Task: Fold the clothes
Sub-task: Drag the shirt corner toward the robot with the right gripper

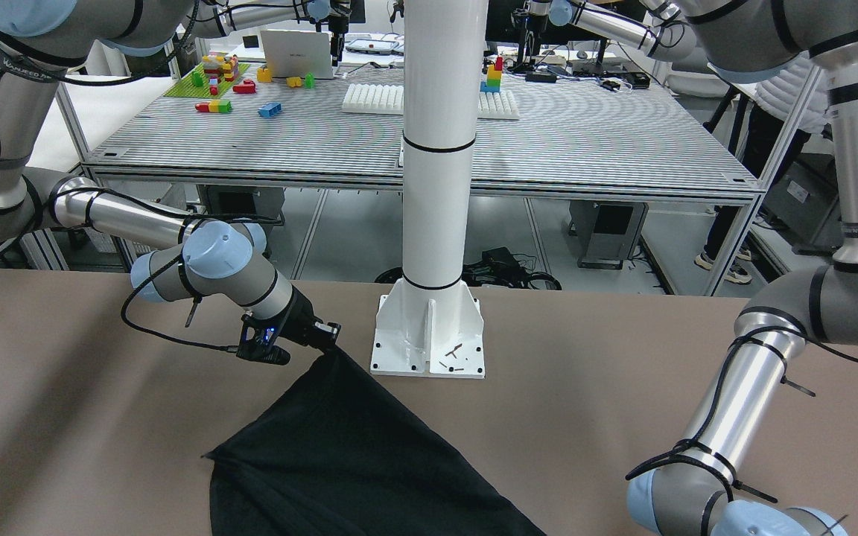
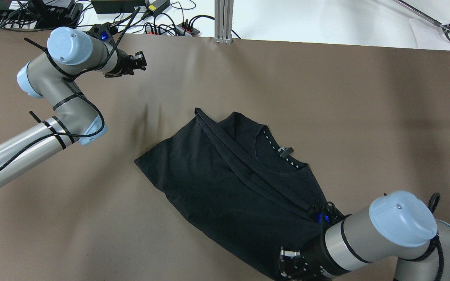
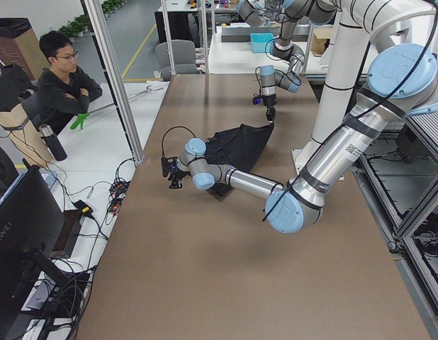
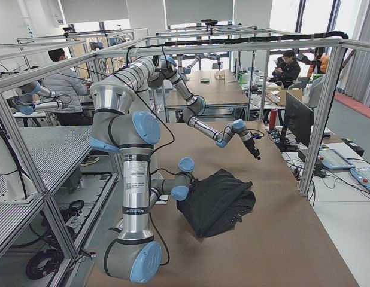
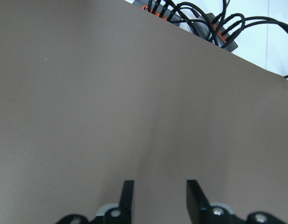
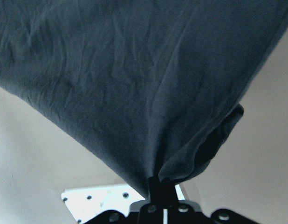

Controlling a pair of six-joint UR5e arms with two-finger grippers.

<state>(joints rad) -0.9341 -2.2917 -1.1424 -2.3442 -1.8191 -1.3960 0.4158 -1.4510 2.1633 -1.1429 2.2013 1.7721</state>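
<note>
We see the black clothes [image 2: 209,175] lying rumpled in the middle of the brown bench [image 2: 326,97]. Our right pincer [image 1: 331,345] is clenched on one corner of the clothes. It holds that corner up off the bench, near the foot of the white post [image 1: 436,186], and the cloth slopes down from it. Our left pincer [image 2: 141,62] is well apart from the clothes, near the bench's edge by the cables [image 2: 170,23]. Its two fingers [image 5: 126,198] stand apart with nothing between them.
</note>
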